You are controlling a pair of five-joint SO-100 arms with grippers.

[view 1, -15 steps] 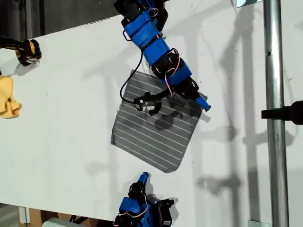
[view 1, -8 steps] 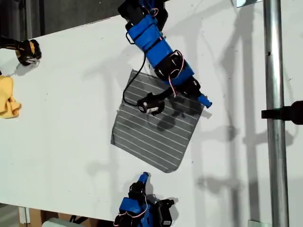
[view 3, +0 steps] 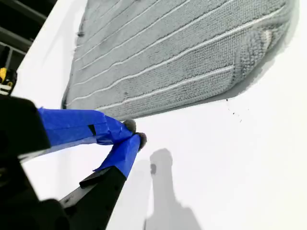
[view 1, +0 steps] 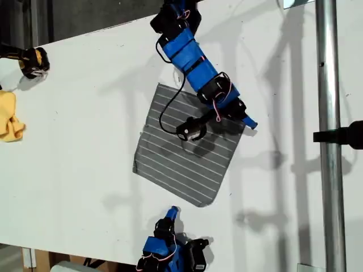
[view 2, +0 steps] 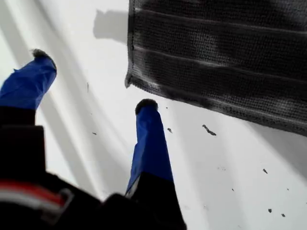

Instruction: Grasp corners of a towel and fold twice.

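Note:
The towel [view 1: 176, 161] is a dark grey cloth with thin white stripes, lying flat on the white table [view 1: 74, 147]. My first gripper [view 1: 246, 120] reaches over it from the far side and hangs open just off the corner at the exterior view's right. In the first wrist view the towel [view 2: 216, 57] shows that corner [view 2: 129, 82] close beyond the spread blue fingers [view 2: 148, 139] of my first gripper [view 2: 93, 84]. My second gripper [view 1: 172, 213] sits shut near the table's front edge, short of the towel [view 3: 168, 52]; its tips [view 3: 135, 132] touch on nothing, beside the towel's rounded corner [view 3: 259, 43].
A small yellow cloth [view 1: 8, 116] lies at the exterior view's left edge, with a black and yellow object [view 1: 33, 60] above it. A vertical metal pole [view 1: 329, 136] with a black clamp [view 1: 343, 136] stands at the exterior view's right.
The first arm has swung a little toward the exterior view's right, carrying its gripper and wrist camera further across the towel toward that corner. The second arm and the towel have not moved.

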